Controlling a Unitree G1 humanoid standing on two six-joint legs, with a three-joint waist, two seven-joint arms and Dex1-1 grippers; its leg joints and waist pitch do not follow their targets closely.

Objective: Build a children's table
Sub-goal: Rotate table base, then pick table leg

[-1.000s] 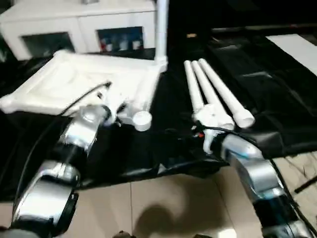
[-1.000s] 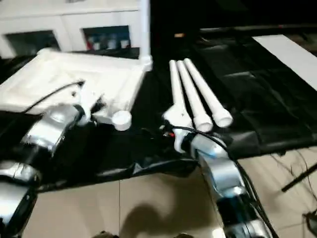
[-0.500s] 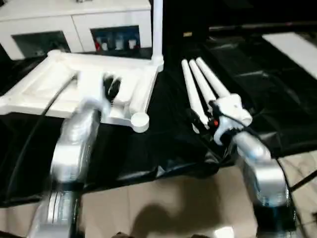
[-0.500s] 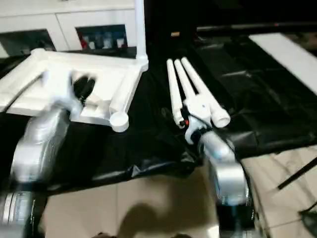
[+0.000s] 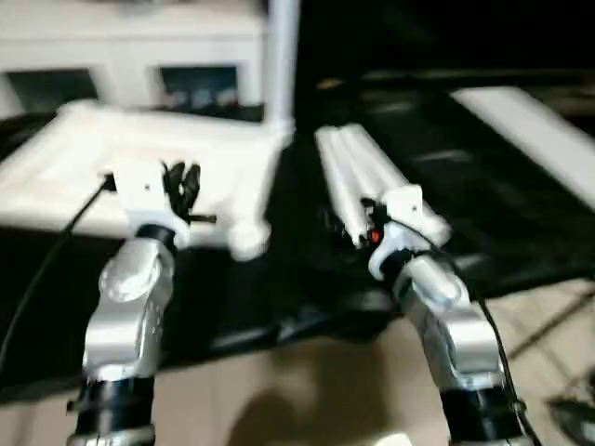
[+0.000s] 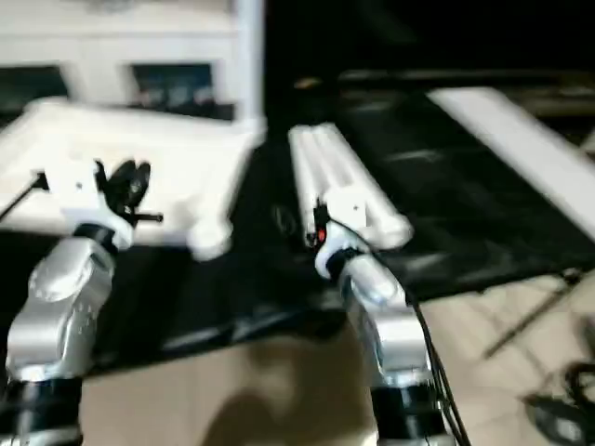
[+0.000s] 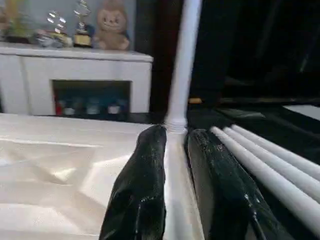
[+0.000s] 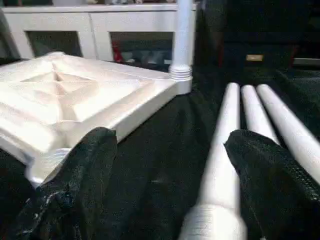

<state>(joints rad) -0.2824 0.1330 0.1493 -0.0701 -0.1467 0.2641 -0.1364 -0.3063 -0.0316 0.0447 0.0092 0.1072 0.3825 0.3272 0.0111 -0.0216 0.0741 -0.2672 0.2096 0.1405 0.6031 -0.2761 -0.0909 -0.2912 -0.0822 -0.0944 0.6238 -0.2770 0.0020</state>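
At 10 o'clock on the black sheet (image 5: 307, 279): white ribbed plastic tabletop (image 5: 84, 158), underside up, one white tube leg (image 5: 281, 56) standing in its far corner. Left gripper (image 5: 180, 186) over it, fingers nearly together, empty. Three loose white tapered legs (image 5: 358, 177) at 1 o'clock; right gripper (image 8: 165, 165) spread wide near their ends.

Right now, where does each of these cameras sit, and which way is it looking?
Left eye and right eye views: on the head, looking forward and down at the tabletop and three loose legs over both silver forearms.
Left wrist view: on the left arm, looking along the narrowly parted left gripper over the tabletop to the standing leg and cabinet.
Right wrist view: on the right arm, looking between the wide-open right gripper.
Both wrist views share the standing leg.
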